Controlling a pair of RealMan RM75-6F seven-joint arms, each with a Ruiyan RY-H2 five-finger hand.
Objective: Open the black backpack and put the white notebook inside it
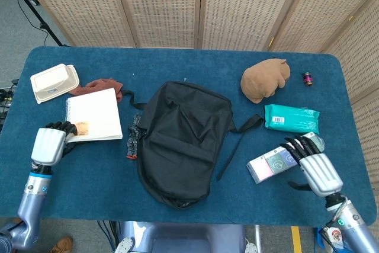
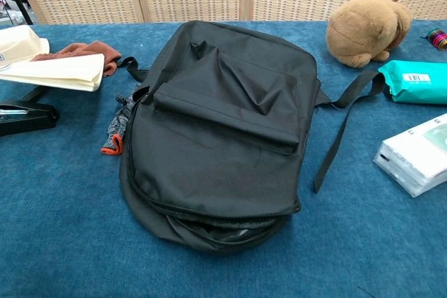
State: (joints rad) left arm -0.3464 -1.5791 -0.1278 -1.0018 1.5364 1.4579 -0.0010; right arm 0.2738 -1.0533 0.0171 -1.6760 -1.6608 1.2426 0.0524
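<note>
Left hand [image 1: 48,144]: fingers over the near-left corner of the white notebook [image 1: 95,114], gripping and tilting it off the table [image 1: 77,182]. Black backpack [image 1: 180,140]: just right, flat, centre. Right hand [image 1: 317,170]: empty, fingers spread over a pastel box [image 1: 278,159].

We're looking at a deep blue tabletop [image 1: 177,63] with a plain black backpack [image 1: 183,140], its front pocket creased. The notebook [image 1: 95,114] is showing white with a small tan label. We're also seeing a rust-brown cloth [image 1: 100,84], a tan plush toy [image 1: 265,79], a teal wipes pack [image 1: 291,118] and a cream clamshell box [image 1: 54,82].
</note>
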